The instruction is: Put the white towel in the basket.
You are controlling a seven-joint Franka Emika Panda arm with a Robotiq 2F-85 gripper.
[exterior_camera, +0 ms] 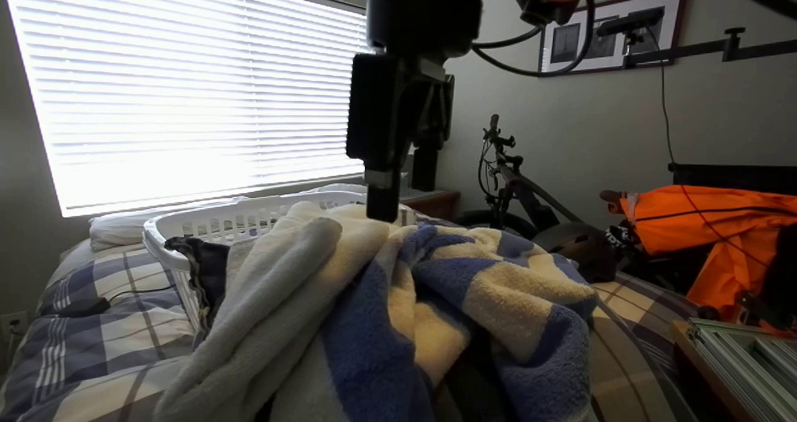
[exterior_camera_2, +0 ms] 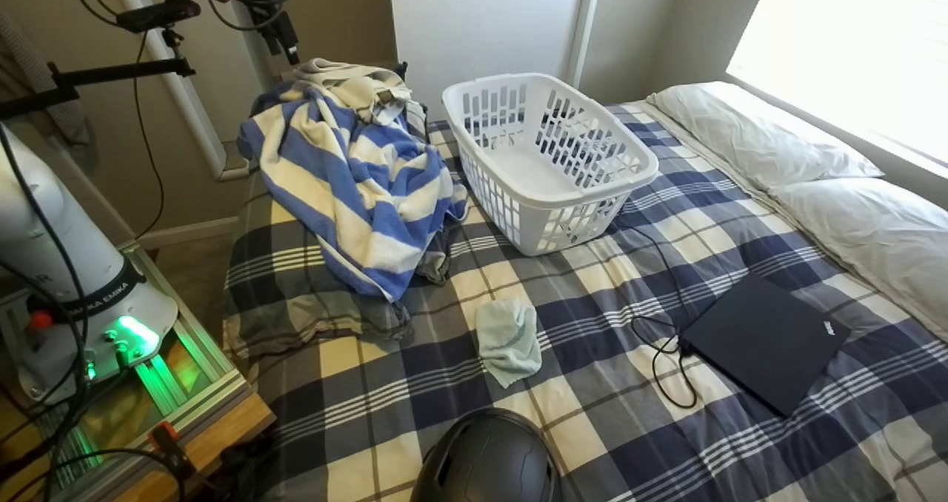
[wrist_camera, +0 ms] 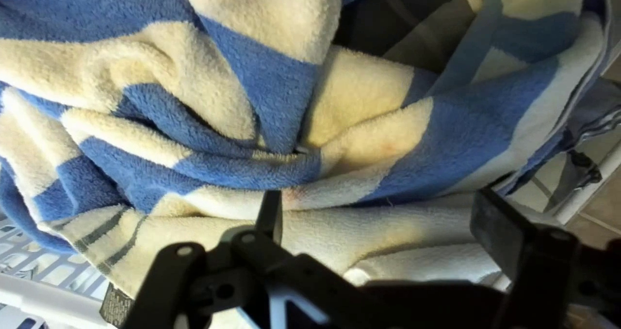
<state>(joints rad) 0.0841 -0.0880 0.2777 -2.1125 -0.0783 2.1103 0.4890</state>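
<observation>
The white towel, a cream cloth with dark stripes near its end, lies in folds against the blue-and-cream blanket. It shows in both exterior views and across the lower middle of the wrist view. The white slotted basket stands on the bed beside the pile; both exterior views show it, and its rim shows at the lower left of the wrist view. My gripper points down over the towel, also in the wrist view. Its fingers are wide apart with nothing held. I cannot tell whether a fingertip touches the towel.
A small pale cloth, a black laptop with its cable and a dark helmet lie on the bed. Dark cloth shows beside the basket. Pillows lie along the window side. A camera arm stands near the robot.
</observation>
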